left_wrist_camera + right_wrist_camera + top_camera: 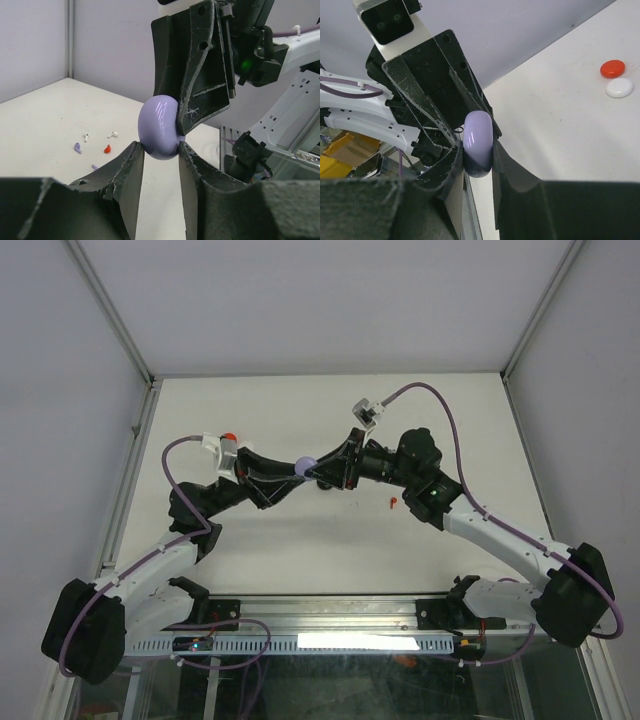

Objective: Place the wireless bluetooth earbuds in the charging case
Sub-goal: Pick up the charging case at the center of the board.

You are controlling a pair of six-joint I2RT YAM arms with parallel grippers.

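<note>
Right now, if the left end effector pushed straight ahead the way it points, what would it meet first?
The lavender case clamped in the left end effector; right behind it, apparently, the right end effector gripping the same case.

This is a robotics lab test cell rather than a home or a shop. Two robot arms, the left arm point(150, 568) and the right arm point(500, 535), are bolted to a metal rail point(330, 618) at the near edge of a white tabletop point(300, 550). Plain pale wall panels point(300, 300) set in metal frame posts point(110, 310) box the tabletop in, and purple cables point(430, 386) loop along the arms above a slotted cable duct point(150, 643). Beyond the edge, the right wrist view shows yellow bins point(331, 165) and a cardboard box point(350, 144).
</note>
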